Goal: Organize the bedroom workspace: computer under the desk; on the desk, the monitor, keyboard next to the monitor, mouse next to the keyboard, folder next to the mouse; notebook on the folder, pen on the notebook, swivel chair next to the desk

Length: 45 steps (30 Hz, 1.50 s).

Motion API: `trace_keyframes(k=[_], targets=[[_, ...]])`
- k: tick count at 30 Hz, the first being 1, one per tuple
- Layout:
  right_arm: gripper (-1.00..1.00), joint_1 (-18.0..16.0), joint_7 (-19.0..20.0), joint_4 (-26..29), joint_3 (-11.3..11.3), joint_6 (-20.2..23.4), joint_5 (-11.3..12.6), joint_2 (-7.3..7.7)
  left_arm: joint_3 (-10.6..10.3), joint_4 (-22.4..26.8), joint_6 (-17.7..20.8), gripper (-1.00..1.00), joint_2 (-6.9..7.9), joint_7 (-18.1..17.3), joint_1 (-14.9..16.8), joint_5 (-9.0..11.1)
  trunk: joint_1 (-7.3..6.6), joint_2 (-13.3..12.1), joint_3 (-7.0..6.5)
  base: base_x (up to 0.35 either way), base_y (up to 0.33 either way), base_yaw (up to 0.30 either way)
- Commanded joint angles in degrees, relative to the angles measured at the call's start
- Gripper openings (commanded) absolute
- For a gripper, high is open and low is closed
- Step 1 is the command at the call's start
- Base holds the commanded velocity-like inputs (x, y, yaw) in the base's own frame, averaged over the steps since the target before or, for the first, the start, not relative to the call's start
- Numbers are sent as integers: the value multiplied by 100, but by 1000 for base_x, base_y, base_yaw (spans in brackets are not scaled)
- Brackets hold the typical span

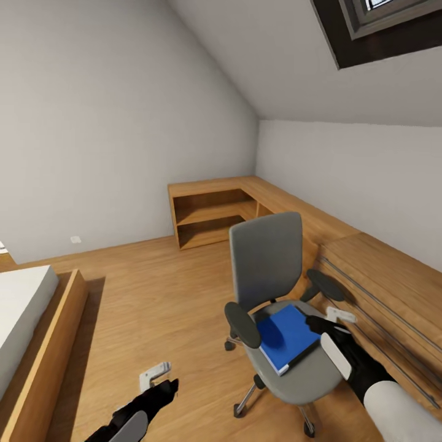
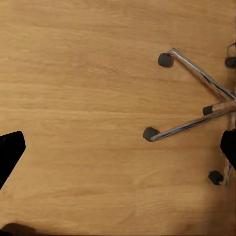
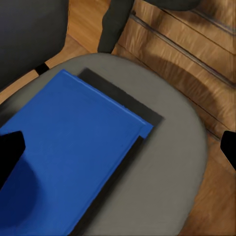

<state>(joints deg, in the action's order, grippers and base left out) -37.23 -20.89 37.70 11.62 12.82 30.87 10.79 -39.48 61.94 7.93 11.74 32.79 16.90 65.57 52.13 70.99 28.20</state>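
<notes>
A grey swivel chair (image 1: 270, 261) stands on the wood floor beside the long wooden unit (image 1: 368, 258) by the right wall. A blue folder (image 1: 287, 336) lies flat on the chair's seat (image 3: 172, 162). My right gripper (image 1: 328, 322) hovers just above the folder's (image 3: 69, 152) right edge, open, its dark fingertips (image 3: 10, 152) spread wide with nothing between them. My left gripper (image 1: 161, 377) hangs low over the floor to the left of the chair, also open. In the left wrist view its fingertips (image 2: 10, 152) frame the chair's chrome base and casters (image 2: 196, 123).
A wooden shelf unit (image 1: 212, 215) fills the far corner and joins the long wooden unit. A bed with a wooden frame (image 1: 43, 344) lies at the left. Bare floor (image 1: 159, 294) stretches between bed and chair. A dark skylight (image 1: 380, 24) sits in the sloped ceiling.
</notes>
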Motion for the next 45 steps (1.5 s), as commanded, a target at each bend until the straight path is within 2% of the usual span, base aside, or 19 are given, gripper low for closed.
trace_keyframes(k=[1, 3, 4, 5, 8, 9, 11, 13, 15, 17, 18, 26, 34, 45], targets=[[100, -32, -5, -56, 41, -40, 47, 20, 105, 171, 125, 100, 15, 101, 6, 26, 23, 46, 26, 0, 0, 0], [100, -72, 112, -151, 38, -123, 57, 46, 342, 443, 339, 100, 14, 207, 6, 29, 67, 126, 61, 0, 0, 0], [100, -98, 248, -214, 36, -177, 66, 70, 554, 702, 558, 100, 7, 284, 6, 28, 89, 166, 79, 0, 0, 0], [100, -125, 489, -279, 15, -233, 84, 108, 918, 1157, 977, 100, 13, 365, 6, 29, 111, 206, 97, 0, 0, 0], [100, -136, 587, -301, -96, -247, 94, 120, 1171, 1344, 1188, 100, 17, 385, 6, 44, 177, 327, 151, 0, 0, 0], [100, -139, 618, -311, -244, -253, 96, 125, 1279, 1407, 1267, 100, 11, 397, 6, 52, 199, 367, 169, 0, 0, 0], [100, -141, 641, -314, -439, -261, 97, 127, 1341, 1432, 1312, 100, 12, 409, 6, 55, 243, 447, 205, 0, 0, 0], [100, -145, 685, -308, -937, -279, 100, 122, 1405, 1228, 1351, 100, 35, 426, 6, 24, 287, 527, 241, 0, 0, 0], [100, -146, 721, -303, -1129, -277, 105, 124, 1426, 1110, 1358, 100, 47, 428, 6, -49, 331, 607, 277, 0, 0, 0], [100, -145, 758, -301, -1207, -278, 107, 124, 1429, 1065, 1359, 100, 51, 431, 6, -118, 374, 688, 313, 0, 0, 0], [100, -145, 804, -289, -1254, -282, 106, 124, 1426, 1035, 1360, 100, 46, 443, 6, -213, 396, 728, 331, 0, 0, 0], [100, -139, 915, 235, -1329, -192, 111, 122, 1339, 968, 1361, 100, 8, 488, 6, -718, 572, 1048, 474, 0, 0, 0], [100, -136, 913, 418, -1337, -196, 108, 116, 1183, 954, 1339, 100, 3, 603, 6, -812, 748, 1369, 618, 0, 0, 0], [100, -127, 902, 657, -1337, -179, 117, 99, 1161, 943, 1319, 100, -88, 710, 6, -814, 989, 1811, 815, 0, 0, 0]])
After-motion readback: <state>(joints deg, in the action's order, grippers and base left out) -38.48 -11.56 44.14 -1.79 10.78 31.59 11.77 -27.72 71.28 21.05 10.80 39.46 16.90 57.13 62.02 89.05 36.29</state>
